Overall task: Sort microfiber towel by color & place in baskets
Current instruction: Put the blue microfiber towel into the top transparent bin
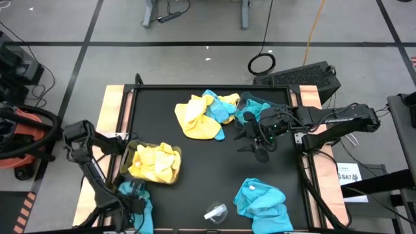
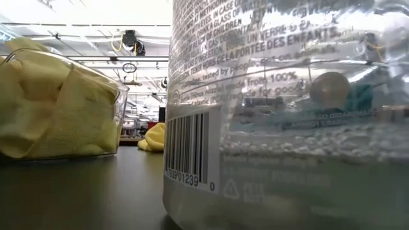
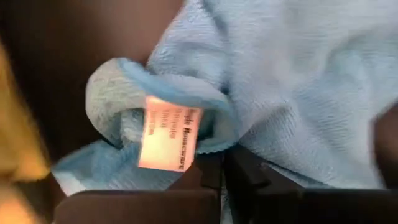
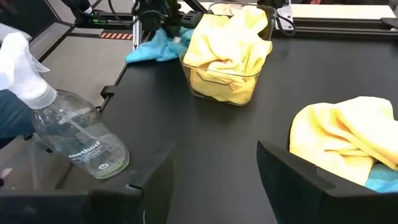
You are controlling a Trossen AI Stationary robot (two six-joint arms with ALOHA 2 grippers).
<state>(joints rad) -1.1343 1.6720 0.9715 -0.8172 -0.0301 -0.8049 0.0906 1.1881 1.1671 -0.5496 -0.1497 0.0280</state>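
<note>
A teal-blue microfiber towel with a white label lies crumpled at the table's near left corner. My left gripper stands over it, shut on it, and also shows in the high view. Just beyond it stands a clear basket filled with yellow towels. A heap of yellow and teal towels lies at the far middle. My right gripper hangs open above the table right of that heap, with nothing between its fingers. My left gripper pinches a folded hem of the teal towel between its two fingers, right beside the white label. The fingers come from above, pointing down. The towel lies slack on the table below them.
A clear spray bottle lies near the front edge and fills the low view. More teal towels are bunched at the near right. Raised black rails border the table's sides.
</note>
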